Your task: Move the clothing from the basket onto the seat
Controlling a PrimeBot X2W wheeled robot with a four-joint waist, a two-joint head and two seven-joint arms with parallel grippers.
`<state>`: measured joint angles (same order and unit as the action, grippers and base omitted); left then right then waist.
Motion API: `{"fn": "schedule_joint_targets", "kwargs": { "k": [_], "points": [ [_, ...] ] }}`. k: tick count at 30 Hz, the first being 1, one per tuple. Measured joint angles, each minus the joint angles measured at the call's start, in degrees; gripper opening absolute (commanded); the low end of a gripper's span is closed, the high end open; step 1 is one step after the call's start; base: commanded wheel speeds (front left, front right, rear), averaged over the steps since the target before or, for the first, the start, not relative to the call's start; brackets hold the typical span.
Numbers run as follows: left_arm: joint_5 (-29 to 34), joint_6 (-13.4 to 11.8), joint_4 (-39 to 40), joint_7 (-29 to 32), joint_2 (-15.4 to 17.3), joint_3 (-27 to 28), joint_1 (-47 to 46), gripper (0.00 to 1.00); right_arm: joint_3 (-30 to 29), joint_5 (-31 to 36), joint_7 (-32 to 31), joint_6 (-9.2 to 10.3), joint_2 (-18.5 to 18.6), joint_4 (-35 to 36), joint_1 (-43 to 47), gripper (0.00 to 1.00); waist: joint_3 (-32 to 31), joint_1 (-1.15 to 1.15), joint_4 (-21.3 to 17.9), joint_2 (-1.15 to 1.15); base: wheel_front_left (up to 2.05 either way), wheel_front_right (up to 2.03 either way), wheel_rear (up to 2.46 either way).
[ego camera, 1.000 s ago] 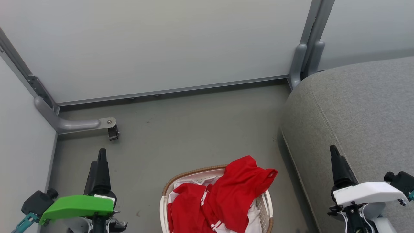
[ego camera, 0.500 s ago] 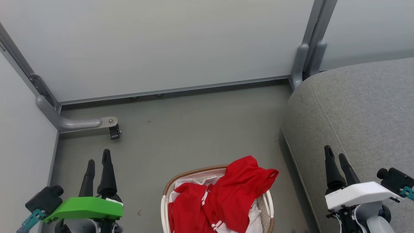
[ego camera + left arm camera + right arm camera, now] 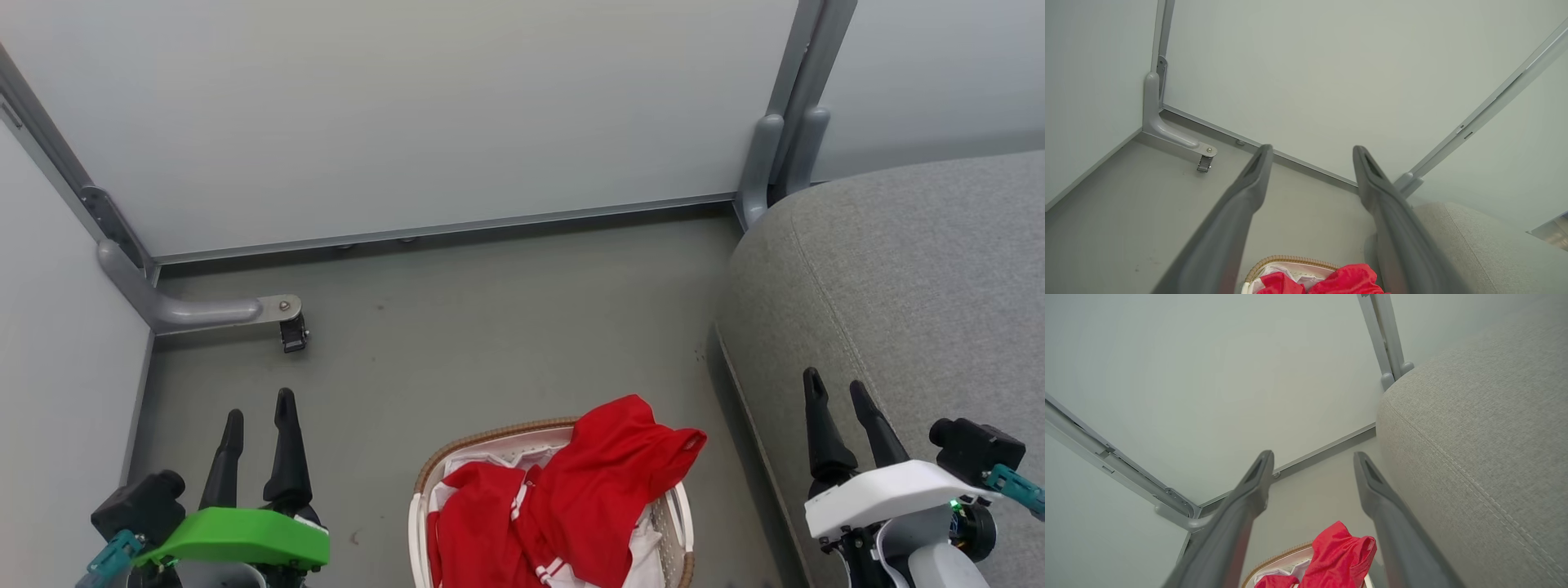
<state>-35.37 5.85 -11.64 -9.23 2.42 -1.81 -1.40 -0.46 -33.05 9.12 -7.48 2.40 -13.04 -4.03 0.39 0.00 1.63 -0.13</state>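
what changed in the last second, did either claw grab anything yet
Both claws stayed open. The left claw and the right claw turned with fingers still spread, and each drew a little inward toward the basket. Nothing was grabbed. The clothing still lies heaped in the basket, one piece draped over its rim, and the seat is unchanged.

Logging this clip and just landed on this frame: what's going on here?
A two-armed robot is set to move laundry, with nothing in hand yet. The red clothing lies heaped in the basket on the floor, one garment draped over the rim toward the grey seat. No garment lies on the visible part of the seat. The left tool hangs open left of the basket, and the right tool hangs open by the seat's edge. Neither touches the clothing.
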Motion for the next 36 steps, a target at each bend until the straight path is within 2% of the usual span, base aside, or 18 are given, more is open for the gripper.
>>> {"fn": "schedule_joint_targets", "kwargs": {
  "k": [36],
  "points": [
    [14.73, -0.37, -4.50, -4.38, 0.19, -2.50, 2.11, 1.00, 3.28, 17.74, 4.50, 0.00, 0.24, -0.98, 1.02, 1.00, -1.01, 0.00, 1.32, 0.00, 0.00, 0.00, 0.00]
  ]
}}
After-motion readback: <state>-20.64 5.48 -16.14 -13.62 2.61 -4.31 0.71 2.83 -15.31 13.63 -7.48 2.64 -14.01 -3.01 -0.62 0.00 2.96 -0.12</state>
